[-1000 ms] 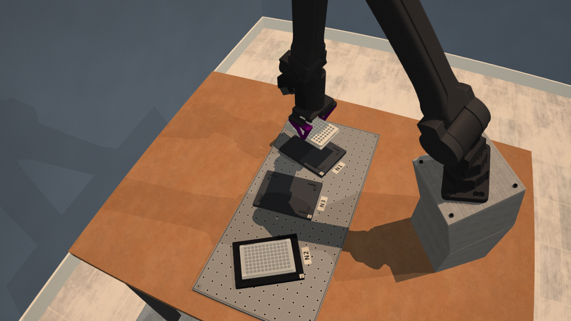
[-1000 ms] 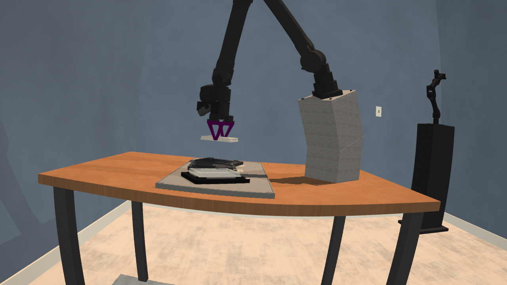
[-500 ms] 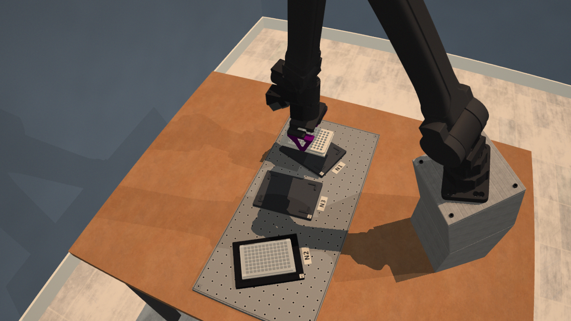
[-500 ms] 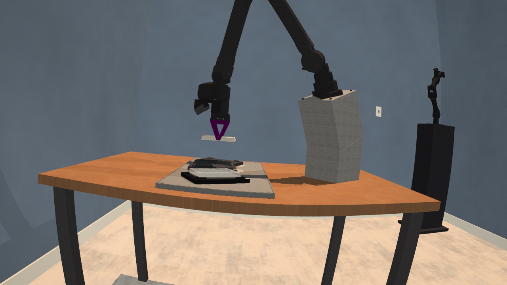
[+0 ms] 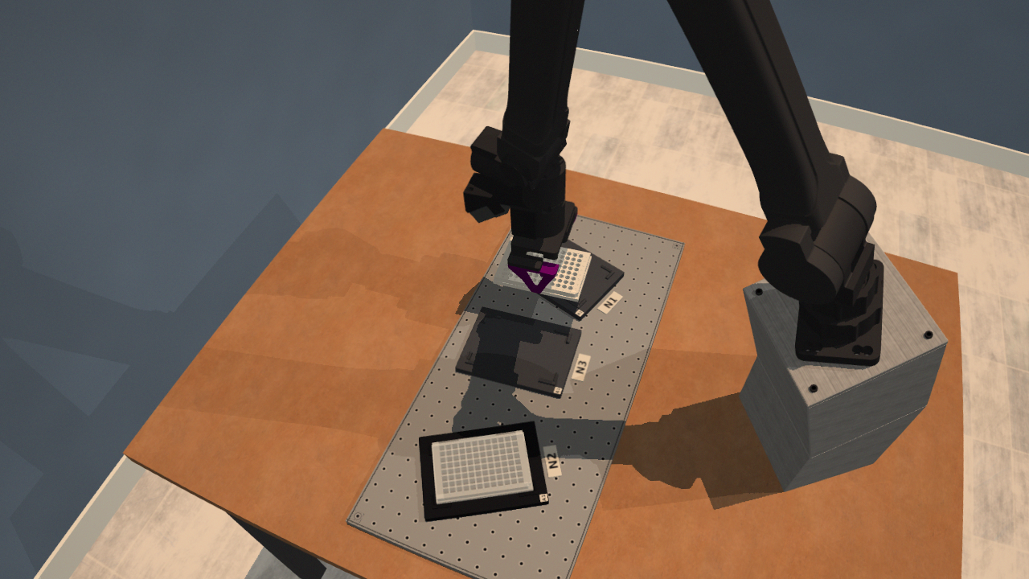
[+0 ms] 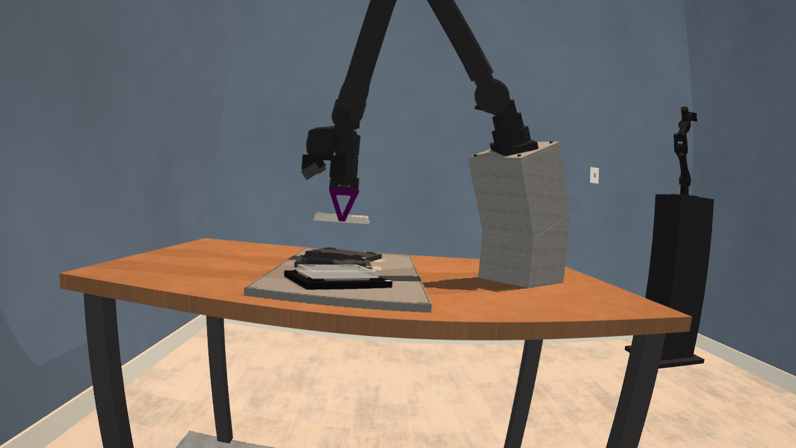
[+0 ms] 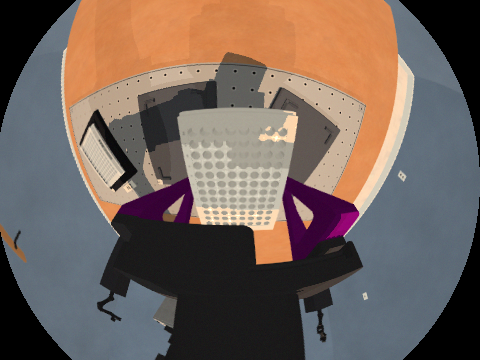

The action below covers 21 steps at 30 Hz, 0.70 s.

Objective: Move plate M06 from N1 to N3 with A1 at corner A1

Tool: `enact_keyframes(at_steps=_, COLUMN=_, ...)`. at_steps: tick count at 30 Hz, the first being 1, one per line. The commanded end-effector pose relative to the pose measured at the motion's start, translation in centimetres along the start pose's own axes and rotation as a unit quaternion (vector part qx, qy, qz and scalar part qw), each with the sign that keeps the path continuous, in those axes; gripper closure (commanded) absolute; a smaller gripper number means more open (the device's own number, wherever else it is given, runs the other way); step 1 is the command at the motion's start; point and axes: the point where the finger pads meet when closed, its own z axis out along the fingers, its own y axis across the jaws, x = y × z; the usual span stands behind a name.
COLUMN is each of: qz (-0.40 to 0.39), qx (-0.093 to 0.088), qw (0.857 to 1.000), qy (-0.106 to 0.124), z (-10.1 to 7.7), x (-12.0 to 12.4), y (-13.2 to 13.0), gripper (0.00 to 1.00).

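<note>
M06 is up in the air, a pale 96-well plate with rows of round wells showing, the right way up and close to level in the exterior view. The end effector has it clamped across its width, purple fingers spread wide on its two long sides. In the top view the plate hangs over N1, turned at an angle to that dark nest, part of which shows past its right edge. The ID label on the plate cannot be made out.

From the side, there is plenty of open air between the plate and the grey perforated deck below it. N3 lies in the middle of the deck, a flat dark nest with thin corner locators, nothing on it, half under the arm's shadow. Nearer the camera in the top view sits N2, black-framed, with M09 lying flat inside it, a white plate with a square grid of wells. N1 and N3 nearly touch at their near corners, and N2 stands further off, with bare deck between it and N3.

White labels on the deck read N1, N3 and N2, each just to the right of its nest. The deck lies on an orange wooden surface, with a wide margin to the left edge. The arm's grey pedestal stands at the right, clear of the deck.
</note>
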Motion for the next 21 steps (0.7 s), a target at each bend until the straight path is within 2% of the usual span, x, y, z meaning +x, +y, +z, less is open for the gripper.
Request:
enact_keyframes(at_steps=1, qz=0.002, qx=0.001, qw=1.000, qy=-0.011, z=0.0, x=-1.0, y=1.4, gripper=1.00)
enact_keyframes(at_steps=8, qz=0.000, qx=0.003, qw=1.000, qy=-0.018, z=-0.5, x=-1.7, y=3.1, gripper=1.00)
enact_keyframes(at_steps=9, qz=0.002, qx=0.001, qw=1.000, qy=-0.011, z=0.5, x=-1.8, y=3.2, gripper=1.00)
enact_keyframes(at_steps=10, qz=0.003, qx=0.000, qw=1.000, qy=-0.008, z=0.5, x=-1.5, y=3.6, gripper=1.00)
enact_keyframes(at_steps=12, qz=0.000, qx=0.002, qw=1.000, qy=-0.018, z=-0.5, x=-1.9, y=4.5, gripper=1.00)
enact_keyframes(at_steps=16, qz=0.000, qx=0.002, qw=1.000, qy=-0.022, z=-0.6, x=-2.5, y=5.8, gripper=1.00)
enact_keyframes(at_steps=19, qz=0.002, qx=0.000, qw=1.000, qy=-0.012, z=0.0, x=-1.7, y=6.8, gripper=1.00)
enact_keyframes(at_steps=21, qz=0.001, qx=0.001, qw=1.000, qy=-0.017, z=-0.4, x=-2.1, y=7.5, gripper=1.00)
